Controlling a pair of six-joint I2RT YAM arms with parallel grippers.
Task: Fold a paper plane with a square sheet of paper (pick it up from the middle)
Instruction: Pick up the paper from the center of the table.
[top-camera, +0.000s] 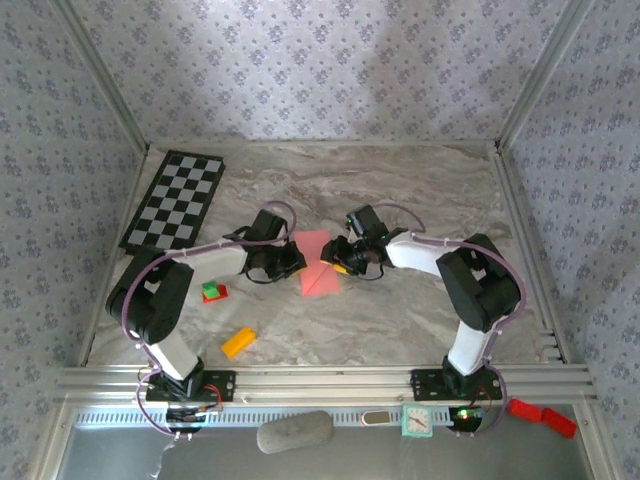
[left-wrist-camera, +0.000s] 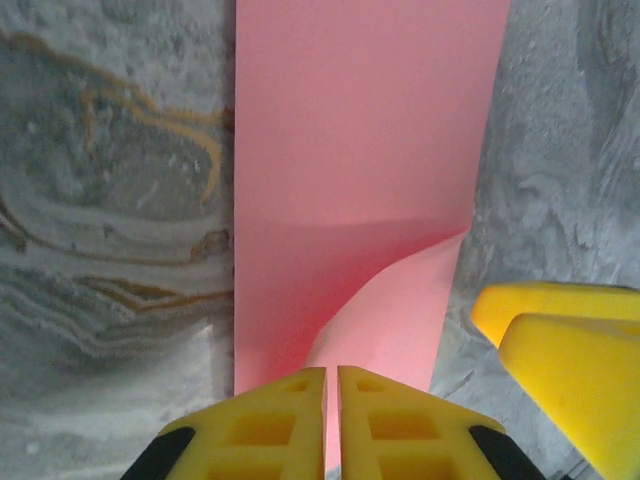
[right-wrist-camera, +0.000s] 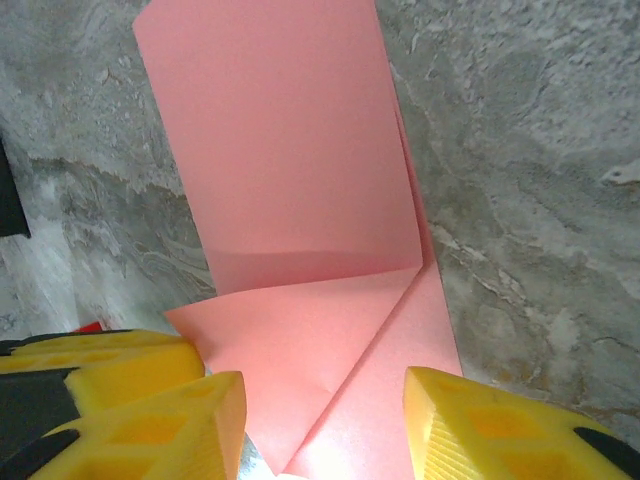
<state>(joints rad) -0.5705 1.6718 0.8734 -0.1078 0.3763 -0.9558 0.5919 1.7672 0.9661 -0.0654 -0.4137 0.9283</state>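
Observation:
The square sheet of paper (top-camera: 318, 265) is salmon pink and lies mid-table, folded in half, with one corner flap turned over into a triangle (right-wrist-camera: 300, 340). My left gripper (top-camera: 290, 262) sits at its left side. In the left wrist view its jaws (left-wrist-camera: 331, 400) stand a thin slit apart, the flap (left-wrist-camera: 400, 320) curls up into them and pink shows in the slit. My right gripper (top-camera: 340, 258) is at the sheet's right side. It is open (right-wrist-camera: 325, 430) and straddles the folded end without touching it. One of its yellow fingers (left-wrist-camera: 560, 350) shows beside the sheet.
A checkerboard mat (top-camera: 175, 198) lies at the back left. A small red-and-green block (top-camera: 214, 292) and an orange block (top-camera: 238, 342) sit on the marble table in front of the left arm. Patterned walls enclose the table on three sides.

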